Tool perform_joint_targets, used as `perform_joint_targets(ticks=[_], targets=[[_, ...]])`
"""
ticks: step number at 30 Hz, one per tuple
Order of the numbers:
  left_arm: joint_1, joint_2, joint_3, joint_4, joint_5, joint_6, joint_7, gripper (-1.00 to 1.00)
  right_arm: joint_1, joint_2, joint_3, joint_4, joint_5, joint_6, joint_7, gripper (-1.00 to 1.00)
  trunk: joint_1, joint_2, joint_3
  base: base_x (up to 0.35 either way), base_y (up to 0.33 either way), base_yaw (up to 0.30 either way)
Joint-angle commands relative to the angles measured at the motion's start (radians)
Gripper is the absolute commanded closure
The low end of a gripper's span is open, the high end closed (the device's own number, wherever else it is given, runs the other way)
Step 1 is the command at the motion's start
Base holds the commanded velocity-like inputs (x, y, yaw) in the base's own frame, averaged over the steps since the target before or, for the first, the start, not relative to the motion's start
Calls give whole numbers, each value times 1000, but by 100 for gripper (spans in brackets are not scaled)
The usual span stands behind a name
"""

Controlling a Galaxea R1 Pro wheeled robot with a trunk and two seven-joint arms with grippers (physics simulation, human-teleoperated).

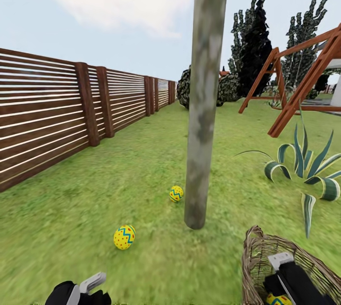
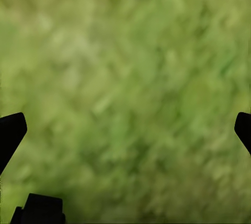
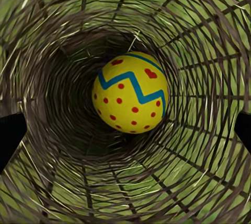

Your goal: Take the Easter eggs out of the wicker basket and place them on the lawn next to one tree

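Right gripper (image 1: 280, 267) down inside the round brown woven wicker basket (image 1: 253, 253) at the lower right of the head frame, jaws spread wide and gripping nothing, dark tips at either edge of the wrist picture. Dead centre between them, at the basket bottom, the last small yellow egg with blue-green zigzag band and red dots (image 3: 130, 92). Probably light, hard-shelled and smooth, so likely to squirt out of a skewed pinch; best taken across the widest middle, jaws level on opposite flanks, squeezed gently. Tight quarters in there: loose woven walls close on every side, thick braided rim above, stray strands ready to snag a fingertip, so a straight descent and a straight lift look safest. Outside, two matching patterned eggs already on the mottled green lawn (image 1: 142, 167): one (image 1: 176, 193) just beside the foot of the slim mottled grey-green tree trunk (image 1: 203, 106), the other (image 1: 124, 237) near it, toward lower left. Plenty of bare grass between basket and trunk for a third. Spiky striped plant (image 1: 303, 163) at right and brown slatted wooden fence (image 1: 57, 106) at left both well apart from that patch. Left gripper (image 1: 90, 286) low at bottom left, jaws parted, blurred grass beneath, nothing held.
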Motion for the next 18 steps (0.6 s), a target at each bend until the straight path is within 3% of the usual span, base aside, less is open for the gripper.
perform_joint_targets(ticks=[1,5,12,18], targets=[[-1,-1,2,-1,5,5,1,-100,-1,-1,1,-1,11,4,9,-100,0,-1,-5,0,0,0],[-1,-1,3,-4,5,5,0,-100,-1,-2,1,-1,11,4,9,-100,2,-2,-21,39,0,0],[-1,-2,2,-3,5,5,-1,-100,-1,-2,0,-2,11,4,9,-100,5,-3,-48,234,0,0],[-1,-2,4,2,5,5,5,-100,-1,-3,1,-12,12,5,9,-100,8,-5,-71,30,0,0]])
